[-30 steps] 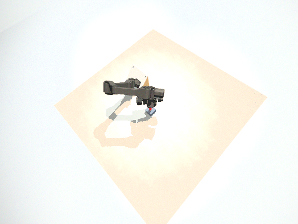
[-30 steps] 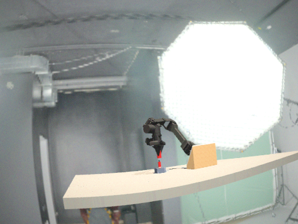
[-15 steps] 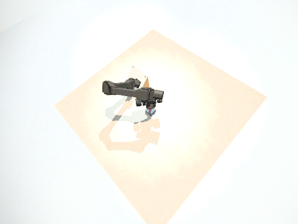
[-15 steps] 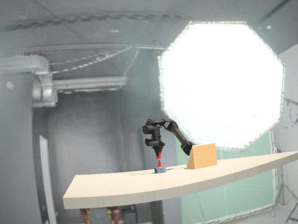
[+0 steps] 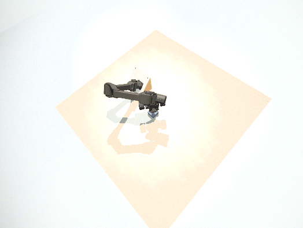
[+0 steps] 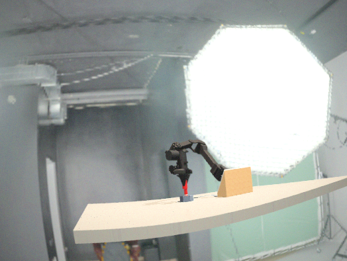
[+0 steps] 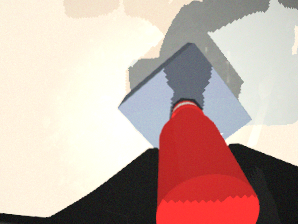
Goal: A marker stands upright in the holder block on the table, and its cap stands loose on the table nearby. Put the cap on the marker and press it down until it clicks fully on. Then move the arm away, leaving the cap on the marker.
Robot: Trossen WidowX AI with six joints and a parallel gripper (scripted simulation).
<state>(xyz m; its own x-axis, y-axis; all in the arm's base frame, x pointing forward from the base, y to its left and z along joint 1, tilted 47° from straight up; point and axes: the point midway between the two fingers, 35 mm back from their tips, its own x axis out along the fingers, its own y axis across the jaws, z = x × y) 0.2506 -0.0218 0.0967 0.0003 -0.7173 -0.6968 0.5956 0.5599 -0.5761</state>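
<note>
Cap point(image 7: 202, 183) is the item in the grip: we find the hand point(image 6: 183, 179) closed firmly on the red cap, fingers standing only as wide as the cap's body allows, with nothing else held. The hand points straight down, directly above the holder block point(image 6: 187, 198), which keeps the cap's bore in line with the upright marker.

In the wrist view the cap's lower end meets a red barrel point(image 7: 188, 79) rising from the middle of the pale blue holder block point(image 7: 149, 106). We take this barrel to be the marker. We cannot tell from these frames whether the cap mouth is already over the tip or only touching it.

In the exterior view the red cap point(image 6: 185, 188) runs from the hand down nearly to the holder block, so we judge the fit to be begun but not pressed home. The marker stands in the block for support, which lets a vertical push seat the cap without the barrel tipping.

A tan wedge point(image 6: 236, 181) stands on the surface point(image 6: 139, 218) beside the holder block, on the arm-base side, well apart from the work.

The likely remaining steps are the downward press, release, and withdrawal. Any sideways offset during the press could lever the marker in its block.
</note>
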